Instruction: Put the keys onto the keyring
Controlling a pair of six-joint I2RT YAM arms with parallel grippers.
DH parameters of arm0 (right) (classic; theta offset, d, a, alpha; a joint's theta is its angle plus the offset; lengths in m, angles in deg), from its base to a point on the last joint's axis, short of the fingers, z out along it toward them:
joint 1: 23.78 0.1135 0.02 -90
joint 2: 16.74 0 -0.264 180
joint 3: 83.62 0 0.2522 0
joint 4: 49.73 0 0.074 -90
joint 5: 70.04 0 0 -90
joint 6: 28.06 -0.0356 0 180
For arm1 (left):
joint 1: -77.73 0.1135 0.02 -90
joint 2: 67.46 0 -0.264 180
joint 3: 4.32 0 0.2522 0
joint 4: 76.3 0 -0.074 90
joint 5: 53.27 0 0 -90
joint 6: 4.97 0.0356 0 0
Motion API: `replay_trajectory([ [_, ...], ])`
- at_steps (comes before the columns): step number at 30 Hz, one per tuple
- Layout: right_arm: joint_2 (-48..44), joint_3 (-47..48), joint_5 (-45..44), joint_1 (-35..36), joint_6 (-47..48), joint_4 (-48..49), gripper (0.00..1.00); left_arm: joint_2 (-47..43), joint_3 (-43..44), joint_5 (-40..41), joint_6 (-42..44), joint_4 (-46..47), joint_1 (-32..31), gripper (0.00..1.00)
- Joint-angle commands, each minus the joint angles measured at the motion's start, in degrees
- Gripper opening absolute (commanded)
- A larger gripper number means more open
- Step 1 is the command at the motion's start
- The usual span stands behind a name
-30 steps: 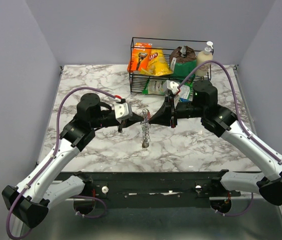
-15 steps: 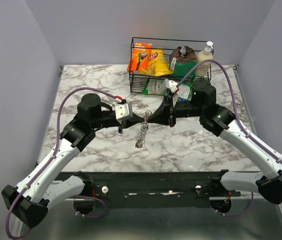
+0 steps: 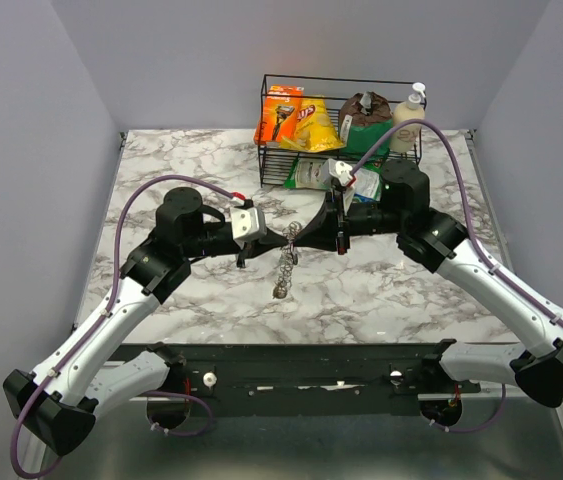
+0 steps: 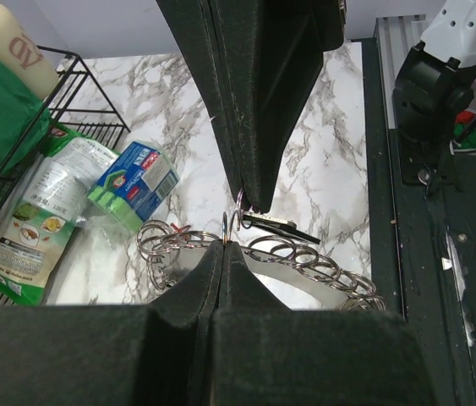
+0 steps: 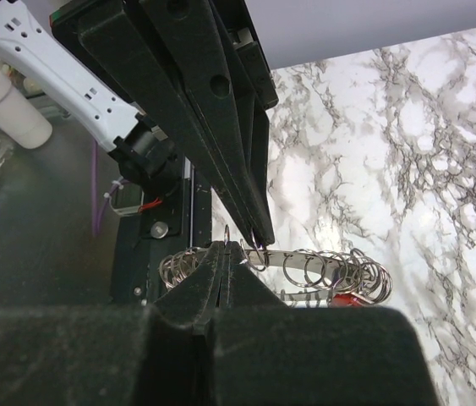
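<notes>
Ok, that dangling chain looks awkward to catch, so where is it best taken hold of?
Probably its top links, from the near side: the chain hangs between the left gripper and right gripper, which flank it, and its lower end is loose.

The keyring point(image 4: 305, 256) runs behind left gripper point(image 4: 225, 247) (end hidden).

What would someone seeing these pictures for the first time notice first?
The left gripper and right gripper meet tip to tip over the middle of the marble table, both shut on a keyring whose silver chain dangles below them. Behind them, a black wire basket of bright packets stands at the far edge.
</notes>
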State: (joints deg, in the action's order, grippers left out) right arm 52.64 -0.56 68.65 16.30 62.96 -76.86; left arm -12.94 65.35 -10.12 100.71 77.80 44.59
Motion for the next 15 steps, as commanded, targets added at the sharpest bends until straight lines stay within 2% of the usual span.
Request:
replay_trajectory([
  [1, 0.49, -0.04, -0.61, 0.53, -0.4, 0.01, 0.01, -0.56, 2.9, 1.23, 0.67, 2.03, -0.43, 0.0],
  [15, 0.22, -0.22, -2.89, 0.62, 0.13, -1.31, 0.01, -0.12, 3.25, 1.41, 0.67, 2.47, -1.13, 0.0],
])
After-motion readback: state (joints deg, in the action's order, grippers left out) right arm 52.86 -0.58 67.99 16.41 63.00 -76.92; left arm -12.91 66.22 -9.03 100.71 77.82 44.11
